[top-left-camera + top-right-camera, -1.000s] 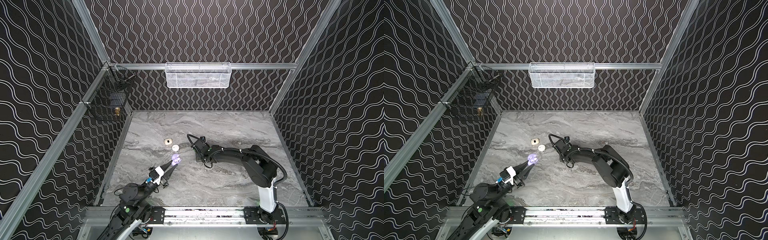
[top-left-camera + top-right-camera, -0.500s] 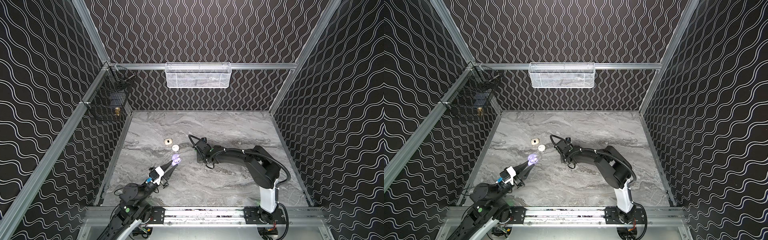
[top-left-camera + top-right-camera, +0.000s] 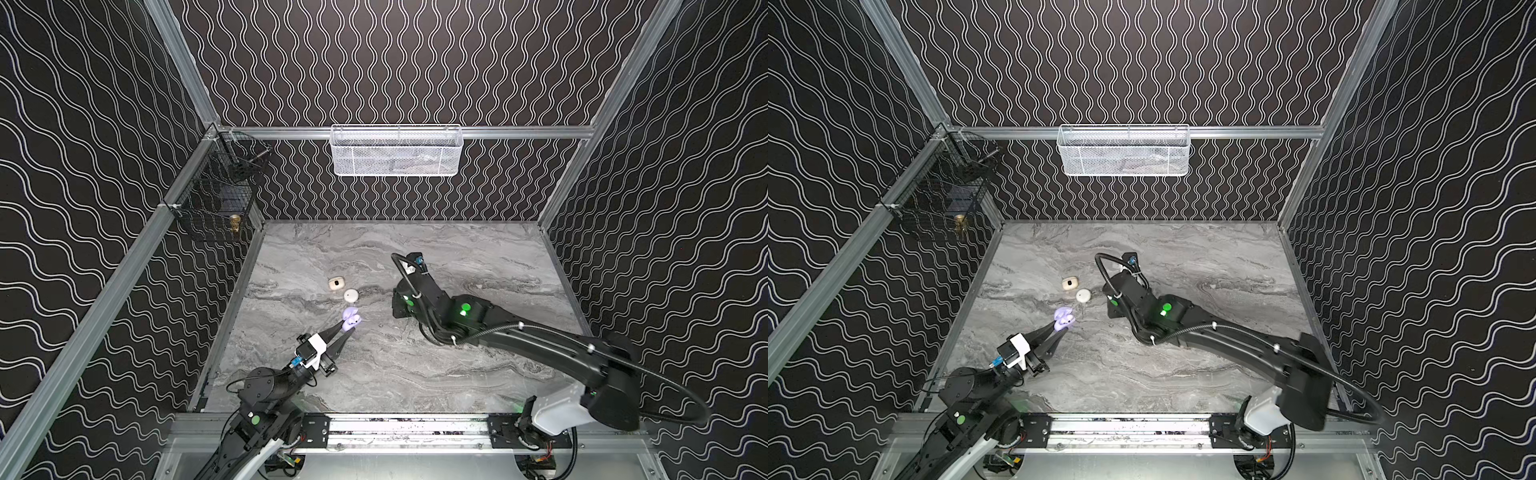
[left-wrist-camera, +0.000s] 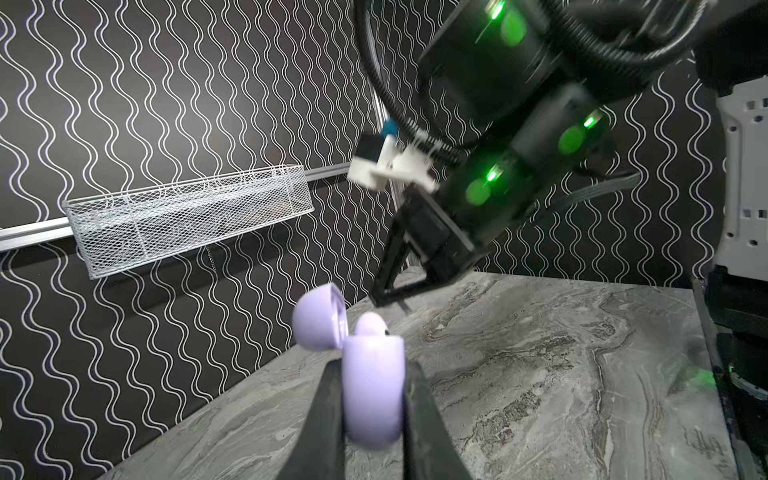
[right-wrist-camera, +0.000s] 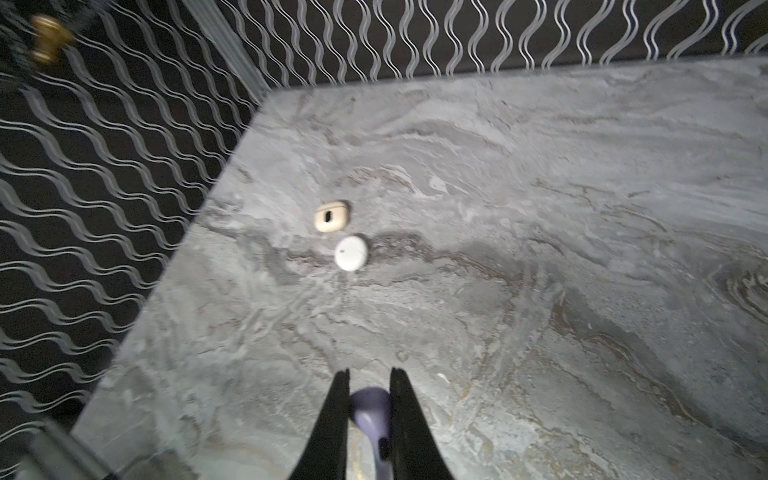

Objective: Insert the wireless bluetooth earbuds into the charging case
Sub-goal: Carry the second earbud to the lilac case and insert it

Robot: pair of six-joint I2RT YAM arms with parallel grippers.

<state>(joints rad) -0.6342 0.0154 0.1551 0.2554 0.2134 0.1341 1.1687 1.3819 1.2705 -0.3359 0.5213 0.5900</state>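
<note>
There are three charging cases: a lilac case point(image 4: 373, 395), a cream case point(image 3: 336, 284) and a round white case point(image 3: 351, 295). There are two lilac earbuds, a seated earbud point(image 4: 369, 325) and a carried earbud point(image 5: 371, 409). There are two baskets, a white mesh basket point(image 3: 397, 151) and a black wire basket point(image 3: 216, 195). There are two robot arms, the left arm point(image 3: 266, 388) and the right arm point(image 3: 540, 345), and one small brass piece point(image 3: 235, 223).

walls point(image 3: 395, 62): black, white wavy lines | aluminium rails point(image 3: 519, 132): along wall edges | white mesh basket point(image 3: 396, 151): hung on back rail | black wire basket point(image 3: 216, 199): left rear corner | bench point(image 3: 498, 249): grey marble pattern
</note>
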